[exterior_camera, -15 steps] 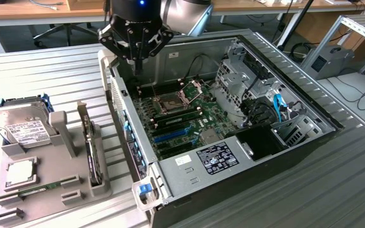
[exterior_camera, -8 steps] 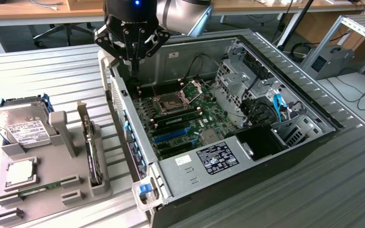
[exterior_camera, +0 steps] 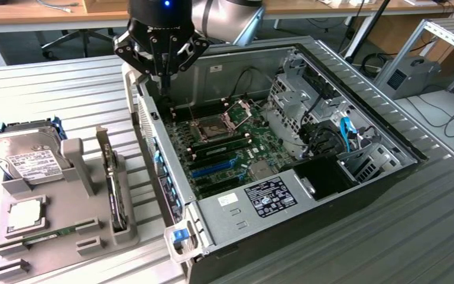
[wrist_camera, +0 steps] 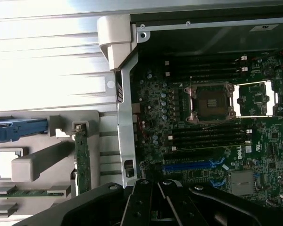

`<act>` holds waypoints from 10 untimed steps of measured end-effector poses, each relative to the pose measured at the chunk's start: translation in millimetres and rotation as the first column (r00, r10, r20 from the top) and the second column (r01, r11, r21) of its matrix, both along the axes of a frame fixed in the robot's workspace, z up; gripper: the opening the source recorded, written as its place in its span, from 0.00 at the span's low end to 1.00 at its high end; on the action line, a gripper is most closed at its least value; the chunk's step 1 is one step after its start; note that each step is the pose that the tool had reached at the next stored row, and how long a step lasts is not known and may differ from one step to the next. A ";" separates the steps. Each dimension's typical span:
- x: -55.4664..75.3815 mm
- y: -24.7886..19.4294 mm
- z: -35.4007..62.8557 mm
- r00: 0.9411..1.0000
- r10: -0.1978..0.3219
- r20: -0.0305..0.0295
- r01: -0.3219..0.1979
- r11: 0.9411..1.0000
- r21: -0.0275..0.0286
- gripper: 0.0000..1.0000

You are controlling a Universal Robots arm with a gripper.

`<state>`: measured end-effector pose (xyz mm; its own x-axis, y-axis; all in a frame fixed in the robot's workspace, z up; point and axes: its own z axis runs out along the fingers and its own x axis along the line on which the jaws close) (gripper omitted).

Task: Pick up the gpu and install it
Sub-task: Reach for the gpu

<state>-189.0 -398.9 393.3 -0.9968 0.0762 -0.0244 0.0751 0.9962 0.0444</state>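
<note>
A: Spotting the gpu (exterior_camera: 115, 194)?

B: Yes, finding it standing on edge in a slot of the grey holder (exterior_camera: 54, 263). Sitting just beside the open computer case (exterior_camera: 235, 222), toward the exterior view's left of it.

A: Looking like what?

B: Showing as a thin flat card seen edge-on. Appearing dark along the upper edge in the exterior view, and as a green circuit board dotted with tiny components in the wrist view. Not making out the flat faces from these angles.

A: Pointing which way?

B: Running its long axis along the holder, far to near in the exterior view, roughly parallel to the case's side wall. Turning its flat faces toward the exterior view's left and right.

A: Counting up?

B: Counting one gpu, one hard drive (exterior_camera: 28, 158) in a blue caddy (wrist_camera: 19, 130), one processor chip (exterior_camera: 26, 215) and one RAM stick (exterior_camera: 49, 236) standing on edge, all in the holder. Also counting one case, one motherboard (exterior_camera: 227, 154) and one open CPU socket (exterior_camera: 211, 128).

A: Gripping anything?

B: Gripping nothing. Seeing the gripper (exterior_camera: 165, 92) with fingers pressed fully together, hovering above the case's far corner on the exterior view's left, well apart from the gpu.
</note>
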 end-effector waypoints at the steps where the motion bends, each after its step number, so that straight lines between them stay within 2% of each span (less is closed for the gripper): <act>1: -0.3 0.0 0.0 1.000 0.000 0.000 0.000 1.000 0.000 0.11; 10: -2.8 0.0 0.0 1.000 0.000 0.000 0.000 1.000 0.000 0.11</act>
